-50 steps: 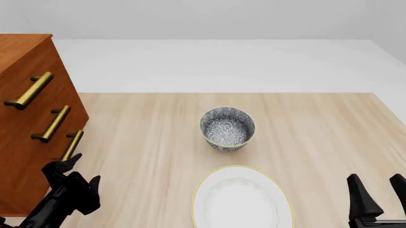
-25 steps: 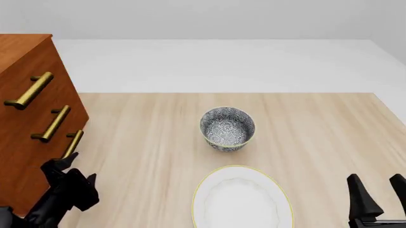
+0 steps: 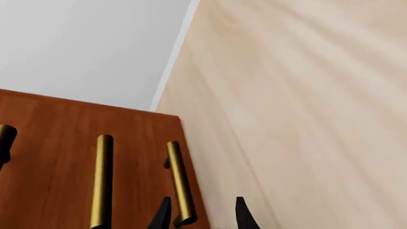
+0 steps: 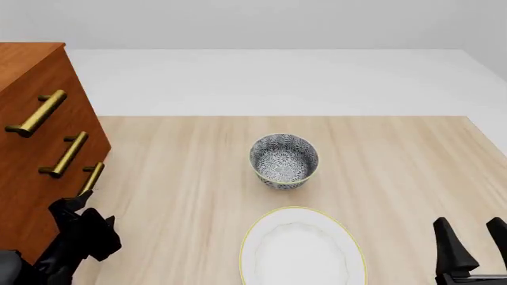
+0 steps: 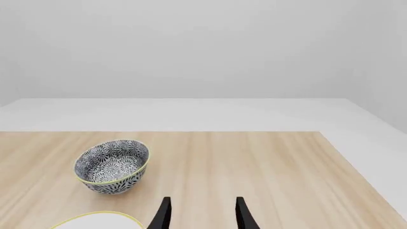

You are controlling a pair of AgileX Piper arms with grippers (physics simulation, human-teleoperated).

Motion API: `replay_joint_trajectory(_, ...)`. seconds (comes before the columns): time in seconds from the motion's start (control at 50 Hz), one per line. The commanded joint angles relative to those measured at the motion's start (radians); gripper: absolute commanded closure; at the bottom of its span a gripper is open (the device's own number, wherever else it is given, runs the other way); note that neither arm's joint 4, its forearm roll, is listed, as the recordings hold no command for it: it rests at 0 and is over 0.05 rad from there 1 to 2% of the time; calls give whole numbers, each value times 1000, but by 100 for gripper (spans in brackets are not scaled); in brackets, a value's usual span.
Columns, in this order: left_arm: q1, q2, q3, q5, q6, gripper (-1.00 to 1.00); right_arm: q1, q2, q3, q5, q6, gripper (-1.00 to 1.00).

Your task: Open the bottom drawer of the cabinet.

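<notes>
bottom drawer (image 4: 56, 202) sits shut, lowest in the cabinet (image 4: 32, 148) at the table's left. left gripper (image 3: 200, 214) has sunk closer, jaws open astride the handle (image 3: 180, 183), so closing comes next. right gripper (image 4: 474, 240) idles, open.

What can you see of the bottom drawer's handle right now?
The bottom drawer's handle is a round brass-coloured bar, standing off the reddish-brown front of the cabinet on short posts. It is the lowest of three like bars, nearest the table. The left gripper is open, its fingers straddling the bar's near end. No contact is visible.
</notes>
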Motion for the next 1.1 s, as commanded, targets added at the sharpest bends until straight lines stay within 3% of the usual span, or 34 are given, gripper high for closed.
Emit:
replay_joint_trajectory(0.02, 24, 20, -19, -2, 9, -100, 0, 0, 0, 0, 0, -100)
replay_joint_trajectory(1.1, 106, 122, -110, 14, 48, -100, 0, 0, 0, 0, 0, -100)
